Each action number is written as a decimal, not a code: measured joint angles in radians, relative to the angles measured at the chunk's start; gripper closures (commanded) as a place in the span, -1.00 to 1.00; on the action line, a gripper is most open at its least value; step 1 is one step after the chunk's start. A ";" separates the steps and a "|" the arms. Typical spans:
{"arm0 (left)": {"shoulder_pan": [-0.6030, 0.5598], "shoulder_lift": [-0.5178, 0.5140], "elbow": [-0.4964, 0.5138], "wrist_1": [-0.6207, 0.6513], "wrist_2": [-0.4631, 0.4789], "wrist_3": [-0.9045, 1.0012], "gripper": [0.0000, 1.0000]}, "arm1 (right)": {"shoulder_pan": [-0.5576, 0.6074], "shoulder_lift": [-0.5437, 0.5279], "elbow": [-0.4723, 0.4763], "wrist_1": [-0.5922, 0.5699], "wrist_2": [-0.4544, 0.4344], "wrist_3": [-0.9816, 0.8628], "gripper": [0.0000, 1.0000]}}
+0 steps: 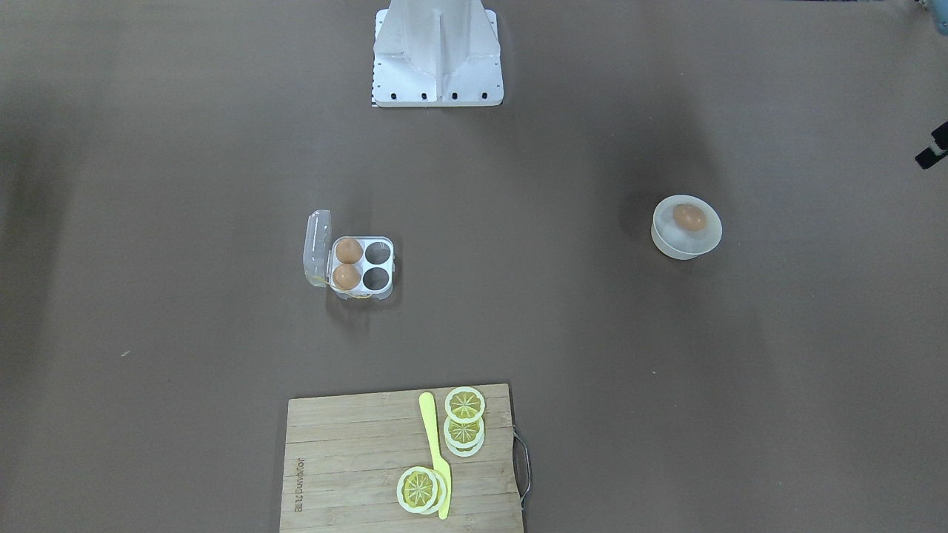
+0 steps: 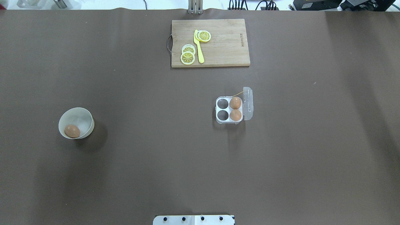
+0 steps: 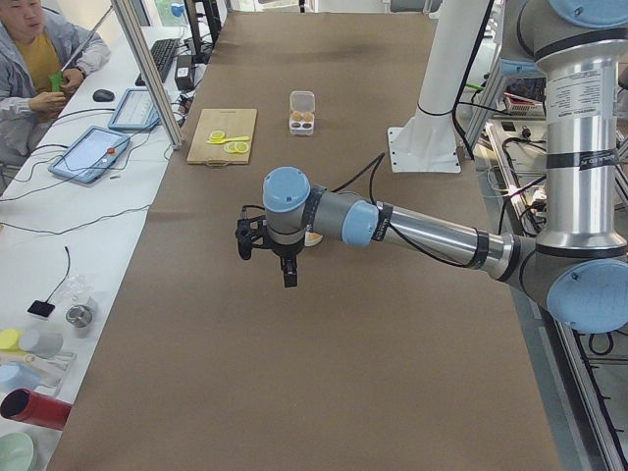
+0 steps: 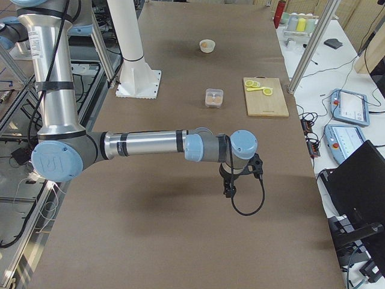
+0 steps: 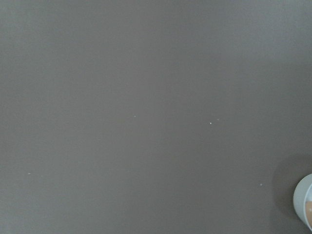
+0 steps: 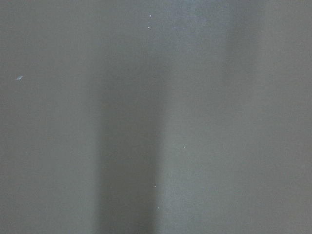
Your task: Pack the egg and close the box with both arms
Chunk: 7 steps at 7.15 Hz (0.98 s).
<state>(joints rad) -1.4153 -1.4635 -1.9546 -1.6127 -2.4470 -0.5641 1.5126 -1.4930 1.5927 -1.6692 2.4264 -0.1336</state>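
The egg [image 2: 72,131] lies in a round white bowl [image 2: 76,114] on the table's left side; it also shows in the front view [image 1: 689,217]. The box [image 2: 222,110] stands open right of centre, its clear lid [image 2: 247,103] raised on the right. Two brown eggs fill the cells by the lid and the other two cells are empty. My left gripper [image 3: 285,265] hangs above the table near the bowl. My right gripper [image 4: 230,188] hangs over bare table, far from the box [image 4: 213,97]. Both are open.
A wooden cutting board [image 2: 225,47] with lemon slices and a yellow knife [image 2: 198,47] lies at the far edge. The white robot base [image 1: 437,66] stands at the near edge. An operator [image 3: 39,69] sits beside the table. The bowl's rim [image 5: 302,200] shows in the left wrist view.
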 measured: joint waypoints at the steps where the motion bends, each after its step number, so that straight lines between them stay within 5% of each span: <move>1: 0.088 -0.008 -0.043 -0.022 0.020 -0.171 -0.85 | -0.028 0.002 -0.002 0.026 -0.006 0.012 -1.00; 4: 0.358 -0.100 -0.076 -0.033 0.189 -0.571 -0.71 | -0.058 0.012 0.000 0.047 -0.012 0.043 -1.00; 7: 0.566 -0.206 0.000 -0.033 0.355 -0.836 -0.55 | -0.060 0.011 0.001 0.048 -0.012 0.045 -1.00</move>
<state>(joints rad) -0.8496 -1.6692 -1.9543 -1.6453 -2.0915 -1.4000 1.4528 -1.4822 1.5938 -1.6214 2.4145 -0.0888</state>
